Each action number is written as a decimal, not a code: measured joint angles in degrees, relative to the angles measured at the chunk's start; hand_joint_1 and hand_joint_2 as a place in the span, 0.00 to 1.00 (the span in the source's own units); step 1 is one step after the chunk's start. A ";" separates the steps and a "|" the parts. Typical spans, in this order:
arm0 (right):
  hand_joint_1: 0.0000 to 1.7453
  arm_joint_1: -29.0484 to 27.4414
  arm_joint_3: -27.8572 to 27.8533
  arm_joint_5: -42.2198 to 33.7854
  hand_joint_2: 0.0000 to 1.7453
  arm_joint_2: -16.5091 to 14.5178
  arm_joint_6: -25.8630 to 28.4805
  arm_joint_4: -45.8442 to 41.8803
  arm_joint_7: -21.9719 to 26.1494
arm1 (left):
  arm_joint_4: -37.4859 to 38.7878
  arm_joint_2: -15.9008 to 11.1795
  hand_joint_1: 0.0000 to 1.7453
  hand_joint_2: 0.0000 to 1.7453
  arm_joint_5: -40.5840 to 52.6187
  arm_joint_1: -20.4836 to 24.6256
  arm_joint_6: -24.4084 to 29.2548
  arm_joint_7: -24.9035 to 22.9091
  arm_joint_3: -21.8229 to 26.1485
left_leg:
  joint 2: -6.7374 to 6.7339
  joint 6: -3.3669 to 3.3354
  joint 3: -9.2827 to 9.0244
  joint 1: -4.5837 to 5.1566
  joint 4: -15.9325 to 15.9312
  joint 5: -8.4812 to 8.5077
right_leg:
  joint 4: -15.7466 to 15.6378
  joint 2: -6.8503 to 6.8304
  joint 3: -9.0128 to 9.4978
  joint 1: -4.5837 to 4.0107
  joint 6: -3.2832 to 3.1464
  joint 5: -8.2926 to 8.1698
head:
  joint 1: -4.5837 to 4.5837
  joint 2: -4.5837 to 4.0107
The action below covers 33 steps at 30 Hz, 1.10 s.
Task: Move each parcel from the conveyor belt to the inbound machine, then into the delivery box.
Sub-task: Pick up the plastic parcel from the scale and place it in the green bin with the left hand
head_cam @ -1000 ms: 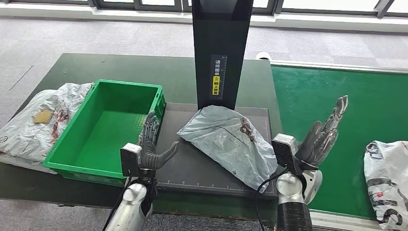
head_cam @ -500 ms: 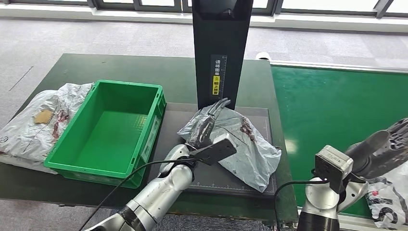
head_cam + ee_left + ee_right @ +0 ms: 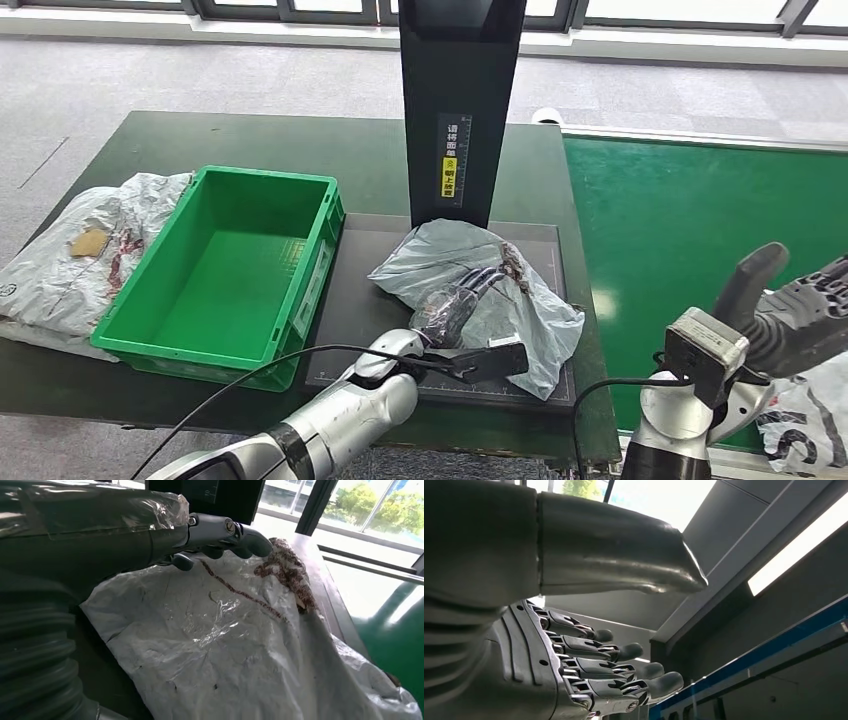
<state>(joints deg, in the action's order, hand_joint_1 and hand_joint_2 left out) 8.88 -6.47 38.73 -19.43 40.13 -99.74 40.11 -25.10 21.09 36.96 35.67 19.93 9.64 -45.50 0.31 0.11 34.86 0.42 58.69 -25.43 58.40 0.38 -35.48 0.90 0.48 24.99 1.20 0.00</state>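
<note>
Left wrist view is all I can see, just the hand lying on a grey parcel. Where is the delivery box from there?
Observer: The green delivery box stands beside the scanner platform that the grey parcel lies on, to the robot's left of it, and it is empty.
Operator: What is the right hand doing?
Observer: The right hand is raised over the conveyor belt, fingers extended, holding nothing.
Operator: Any more parcels waiting on the belt?
Observer: One white parcel lies at the belt's near edge, just below that hand.
</note>
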 joint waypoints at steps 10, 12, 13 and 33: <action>0.00 -0.01 0.00 0.00 1.00 0.00 0.00 -0.08 0.00 | 2.20 0.01 0.02 1.00 0.67 0.71 -0.25 -0.95 -1.78 | 0.00 0.00 0.00 0.00 0.00 0.00 | 0.00 0.00 0.00 0.00 0.00 0.00 | 0.01 0.00; 0.00 -0.01 0.00 0.00 1.00 0.00 0.00 -0.08 0.00 | 2.44 0.01 0.48 1.00 1.71 0.76 -1.12 -2.47 -2.59 | 0.01 0.00 0.00 0.00 0.00 0.00 | 0.00 0.00 0.00 0.00 0.00 0.00 | 0.00 0.00; 0.00 -0.01 0.00 0.00 1.00 0.00 -0.01 -0.08 0.00 | 2.55 0.01 0.73 1.00 2.30 0.75 -1.73 -3.24 -3.25 | 0.01 0.00 0.00 0.00 0.00 0.00 | 0.00 0.00 0.00 0.00 0.00 0.00 | 0.00 0.00; 0.00 0.01 0.45 -0.66 1.00 0.02 -0.01 -0.07 -0.02 | 3.15 0.01 1.00 1.00 4.34 1.29 -4.87 -5.60 -12.28 | 0.01 0.00 0.01 0.00 0.00 0.00 | 0.00 -0.02 0.02 -0.01 0.00 0.00 | 0.01 0.00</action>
<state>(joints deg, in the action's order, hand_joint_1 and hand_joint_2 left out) 8.88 -6.02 38.07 -19.41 40.12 -99.81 40.09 -21.95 21.09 41.30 36.96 15.06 4.04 -57.78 0.32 0.11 34.86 0.42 58.68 -25.43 58.40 0.36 -35.46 0.90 0.48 24.99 1.20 0.00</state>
